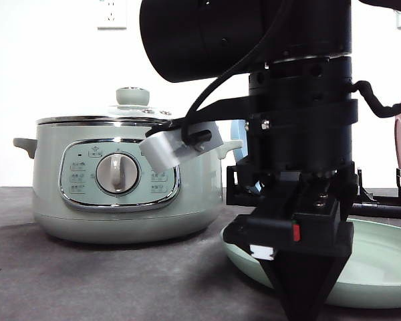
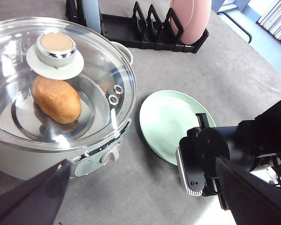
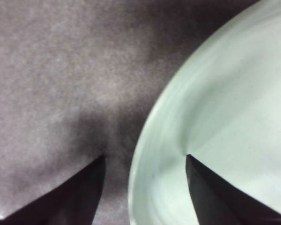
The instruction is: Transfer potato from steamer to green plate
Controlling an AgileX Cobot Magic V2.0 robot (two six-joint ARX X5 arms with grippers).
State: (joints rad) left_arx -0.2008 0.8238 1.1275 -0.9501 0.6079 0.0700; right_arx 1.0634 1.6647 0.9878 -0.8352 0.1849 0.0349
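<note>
Potato (image 2: 56, 99): orange-brown, lying inside the steamer (image 2: 47, 140) under its closed glass lid (image 2: 84, 70). Steamer: sage-green, on the grey tabletop (image 2: 145, 187). Green plate (image 2: 171, 122): bare, just beside the steamer. Right gripper (image 3: 145, 161): jaws parted, holding nothing, straddling the plate's near rim. Left gripper (image 2: 140, 180): jaws spread wide, holding nothing, above the steamer's front. Rack (image 2: 145, 35): behind, holding a pink dish (image 2: 189, 18).

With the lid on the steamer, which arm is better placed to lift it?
Probably the left. Its gripper hangs open above the steamer, looking down on the lid knob and potato. The right gripper is low at the green plate's rim, straddling its edge.
</note>
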